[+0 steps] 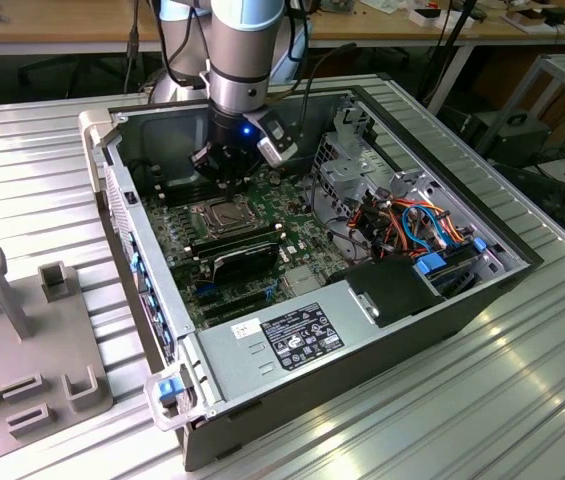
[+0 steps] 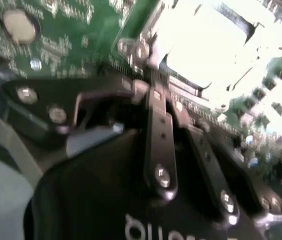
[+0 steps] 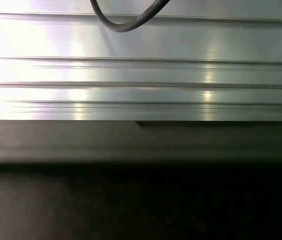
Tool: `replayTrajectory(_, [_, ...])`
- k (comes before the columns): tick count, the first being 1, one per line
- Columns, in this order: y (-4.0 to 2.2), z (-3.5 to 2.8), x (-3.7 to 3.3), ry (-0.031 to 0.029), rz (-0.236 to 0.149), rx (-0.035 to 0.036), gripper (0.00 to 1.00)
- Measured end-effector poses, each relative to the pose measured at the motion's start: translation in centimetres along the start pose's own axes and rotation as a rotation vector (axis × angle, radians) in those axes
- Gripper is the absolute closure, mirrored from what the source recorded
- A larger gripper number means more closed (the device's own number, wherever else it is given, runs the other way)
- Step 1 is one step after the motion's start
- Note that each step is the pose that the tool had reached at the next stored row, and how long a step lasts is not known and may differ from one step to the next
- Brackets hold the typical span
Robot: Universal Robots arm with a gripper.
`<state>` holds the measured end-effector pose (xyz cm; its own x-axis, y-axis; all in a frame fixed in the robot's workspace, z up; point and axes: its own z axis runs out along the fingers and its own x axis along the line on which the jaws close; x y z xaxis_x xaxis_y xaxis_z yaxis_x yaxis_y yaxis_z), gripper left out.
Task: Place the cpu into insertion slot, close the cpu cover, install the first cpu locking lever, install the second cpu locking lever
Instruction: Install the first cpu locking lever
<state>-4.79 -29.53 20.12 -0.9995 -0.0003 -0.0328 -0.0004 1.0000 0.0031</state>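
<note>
The black gripper (image 1: 224, 176) hangs close over the square, silvery-framed insertion slot (image 1: 224, 215); it is shut, but whether it holds anything cannot be told. Around the slot lies the green motherboard (image 1: 230, 292), inside an open dark metal computer case (image 1: 432, 310).

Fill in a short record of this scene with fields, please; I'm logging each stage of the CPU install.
Setting: open black computer case on ribbed aluminium table
Arm: silver-and-blue robot arm pointing down into the case
Claw: black claw low over the green motherboard, just beside the square silvery-framed insertion slot
Slot contents: cannot tell
Aside: grey plastic fixture at the exterior view's left
</note>
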Motion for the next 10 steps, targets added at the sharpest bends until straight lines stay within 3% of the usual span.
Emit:
replayTrajectory(3, [0.01, -0.05, -0.01, 0.0002, 0.000, 0.0001, 0.89])
replayTrajectory(7, [0.02, -1.07, -0.05, 0.0001, 0.000, -0.0002, 0.89])
replayTrajectory(10, [0.00, -1.41, -0.06, 0.0002, 0.000, -0.0001, 0.89])
